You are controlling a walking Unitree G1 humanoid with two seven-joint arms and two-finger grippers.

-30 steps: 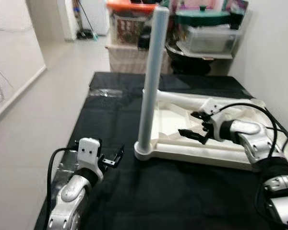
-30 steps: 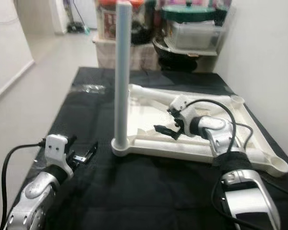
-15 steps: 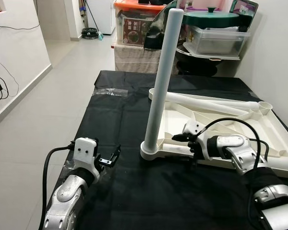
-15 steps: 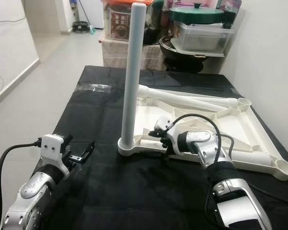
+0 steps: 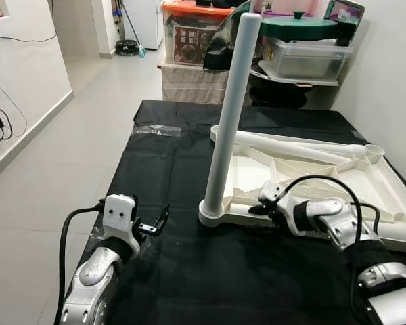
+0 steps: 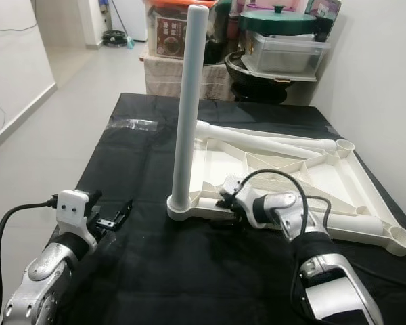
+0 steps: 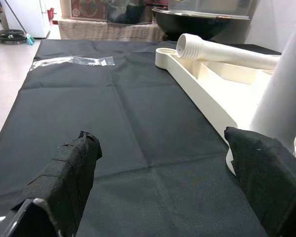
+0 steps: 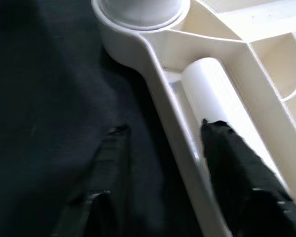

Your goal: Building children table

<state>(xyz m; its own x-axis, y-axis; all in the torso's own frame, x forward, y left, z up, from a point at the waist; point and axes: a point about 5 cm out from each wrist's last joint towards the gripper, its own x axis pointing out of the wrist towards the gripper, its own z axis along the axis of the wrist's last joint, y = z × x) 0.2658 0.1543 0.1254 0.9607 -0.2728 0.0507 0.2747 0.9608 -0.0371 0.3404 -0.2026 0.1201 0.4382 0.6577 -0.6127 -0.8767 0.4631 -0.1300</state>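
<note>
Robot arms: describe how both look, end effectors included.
Both arms are glossy silver with black joints. A white camera block sits on each wrist, trailing a looping black cable. The left end effector and the right end effector each have two long black fingers.

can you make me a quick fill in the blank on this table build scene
1. One white leg stands ____ in a corner socket of the upturned tabletop.
2. The right pincer straddles the tabletop's near ____.
3. The tabletop lies on a ____ cloth.
4. The left pincer hovers over the cloth, holding ____.

Missing words: upright; rim; black; nothing
</note>
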